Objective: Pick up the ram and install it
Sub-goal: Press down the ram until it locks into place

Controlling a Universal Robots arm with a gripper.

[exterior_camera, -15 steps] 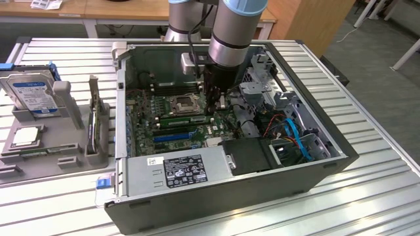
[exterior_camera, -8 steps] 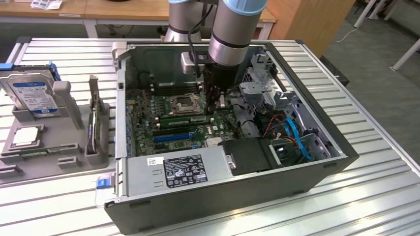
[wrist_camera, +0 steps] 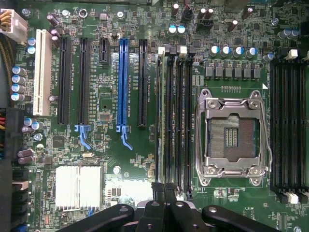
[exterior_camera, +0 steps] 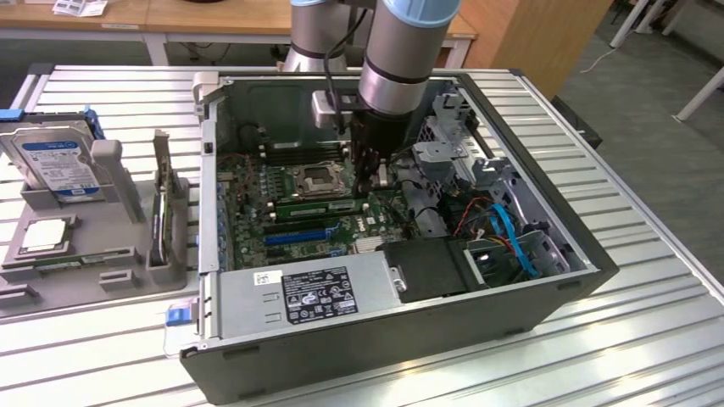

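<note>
The gripper [exterior_camera: 379,176] is reaching down inside the open computer case [exterior_camera: 565,280], and its fingers [wrist_camera: 164,195] are pressing tight together with no gap showing. The ram [exterior_camera: 317,204] is lying low on the green board [exterior_camera: 243,191], in the row of long black slots [wrist_camera: 176,121] just beside the empty square chip socket [wrist_camera: 231,135]. In the exterior view its long side is running from the gripper out toward the exterior view's left, so the fingers are sitting at one end of it, not over its middle. In the wrist view the slots are stretching straight away from the fingertips, so the gripper is lining up with them. The arm [exterior_camera: 396,51] is blocking the spot where fingers and ram meet, so it is hard to say if the fingers are touching the ram, pinching it, or hanging just above it. It is also hard to tell if the ram is sitting all the way down in its slot. Another thin green stick [exterior_camera: 68,261] is lying in the grey tray [exterior_camera: 68,297], well apart from the case.
</note>
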